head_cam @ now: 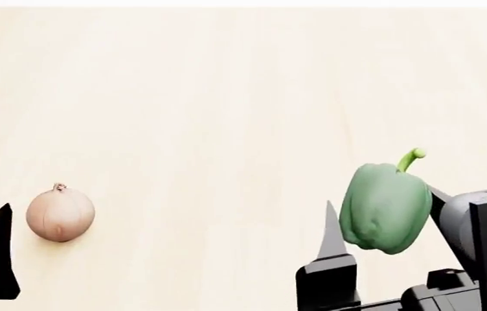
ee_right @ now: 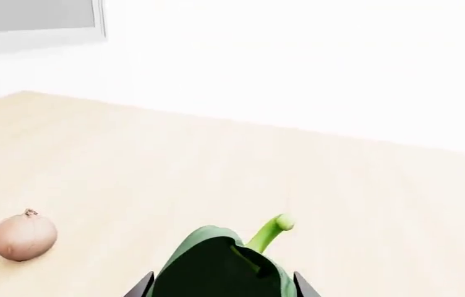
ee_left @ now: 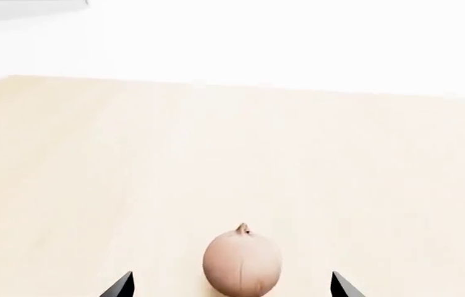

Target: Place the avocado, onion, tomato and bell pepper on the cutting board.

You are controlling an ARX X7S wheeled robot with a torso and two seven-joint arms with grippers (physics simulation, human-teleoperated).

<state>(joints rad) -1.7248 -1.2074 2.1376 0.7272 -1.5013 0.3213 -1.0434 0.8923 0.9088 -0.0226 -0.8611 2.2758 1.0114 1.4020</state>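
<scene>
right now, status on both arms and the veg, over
Right gripper shut on bell pepper, jaws either side. Left gripper open, jaws short of onion, not closed. Light wood surface ahead, nothing in the way.

A bare simulated kitchen-like setup: pale wooden surface (head_cam: 226,84), white walls (ee_right: 315,62), an onion (head_cam: 60,212) and bell pepper (head_cam: 386,206).

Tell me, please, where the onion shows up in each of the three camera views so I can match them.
Left wrist view: the onion sits low in the picture, centred between the two dark fingertips.
Head view: it lies at the left, just beside the left gripper.
Right wrist view: it is at the lower left.
Shared landmark: the bell pepper, seen in head and right wrist views, not the left wrist view.
</scene>
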